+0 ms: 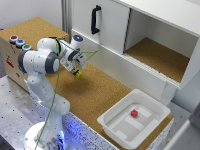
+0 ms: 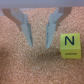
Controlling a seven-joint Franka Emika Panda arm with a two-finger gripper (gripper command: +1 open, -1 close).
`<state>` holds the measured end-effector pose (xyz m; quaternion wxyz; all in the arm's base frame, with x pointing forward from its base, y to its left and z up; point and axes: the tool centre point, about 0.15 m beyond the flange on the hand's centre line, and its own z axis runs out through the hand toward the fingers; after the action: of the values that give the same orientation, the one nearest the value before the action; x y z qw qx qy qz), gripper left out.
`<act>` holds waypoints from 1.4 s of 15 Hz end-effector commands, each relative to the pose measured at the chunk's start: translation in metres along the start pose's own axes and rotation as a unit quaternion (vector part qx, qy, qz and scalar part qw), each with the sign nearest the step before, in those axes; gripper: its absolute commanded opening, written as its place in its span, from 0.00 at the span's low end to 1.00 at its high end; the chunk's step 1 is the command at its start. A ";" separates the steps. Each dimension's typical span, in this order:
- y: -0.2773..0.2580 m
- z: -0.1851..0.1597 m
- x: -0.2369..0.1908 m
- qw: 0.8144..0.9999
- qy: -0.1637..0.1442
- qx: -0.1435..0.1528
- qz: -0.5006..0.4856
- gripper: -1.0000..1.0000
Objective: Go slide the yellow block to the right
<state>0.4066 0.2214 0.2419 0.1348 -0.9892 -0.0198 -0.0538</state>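
The yellow block (image 1: pixel 78 75) is a tiny bright yellow cube on the cork tabletop (image 1: pixel 100 92), just below my gripper (image 1: pixel 75 68) in the exterior view. In the wrist view the yellow block (image 2: pixel 69 45) shows a black letter N on its upper face. It lies outside my gripper (image 2: pixel 39 44), beside one finger (image 2: pixel 50 30) and a little apart from it. The jaws stand apart with only bare cork between them. The fingertips are well above the cork.
A white tray (image 1: pixel 150 107) holding a small red cube (image 1: pixel 134 113) sits at the exterior view's right. A white cabinet with a black handle (image 1: pixel 94 20) and an open compartment (image 1: pixel 160 55) stands behind. A box with coloured buttons (image 1: pixel 19 42) is at the left.
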 end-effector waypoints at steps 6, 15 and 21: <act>0.023 0.022 0.014 0.999 -0.030 0.008 -0.015 0.00; 0.073 0.015 0.003 0.999 -0.032 -0.010 0.014 0.00; 0.102 0.000 0.001 0.999 -0.030 -0.025 0.024 0.00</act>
<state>0.4186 0.1557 0.2059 0.1269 -0.9914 0.0051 -0.0314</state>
